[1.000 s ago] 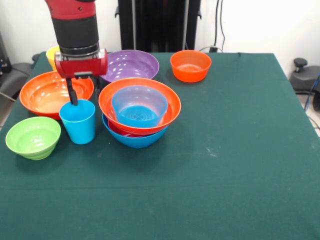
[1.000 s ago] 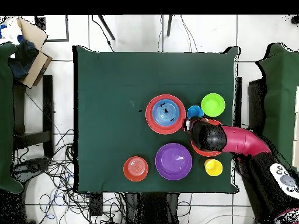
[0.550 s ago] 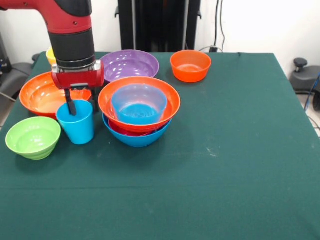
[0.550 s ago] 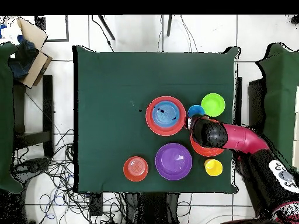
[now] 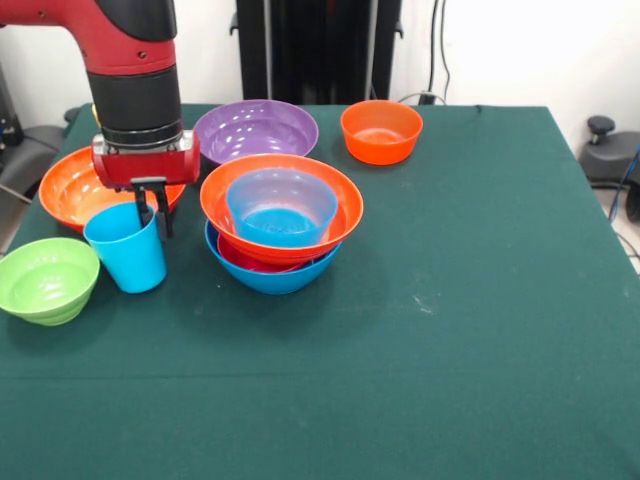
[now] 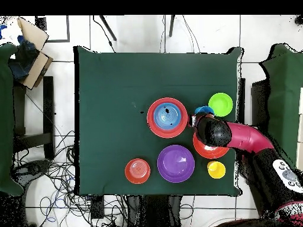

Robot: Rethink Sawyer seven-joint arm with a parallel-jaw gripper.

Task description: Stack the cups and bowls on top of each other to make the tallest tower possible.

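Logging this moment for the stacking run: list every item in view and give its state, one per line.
gripper: shut on the blue cup's rim, one finger inside.
blue cup: tilted, pushed against the lime green bowl.
lime green bowl: upright, empty.
tower: four bowls nested, no cup yet.
large orange bowl: upright, partly behind the arm.
purple bowl: upright, empty.
small orange bowl: upright, empty.
yellow cup: upright, apart.

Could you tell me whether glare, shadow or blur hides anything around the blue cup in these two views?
Front view: the sky-blue plastic cup is sharp and tilted, soft highlights on the large purple plastic bowl hide nothing, shadows faint. Overhead view: the red and black arm covers most of the cup and the tool.
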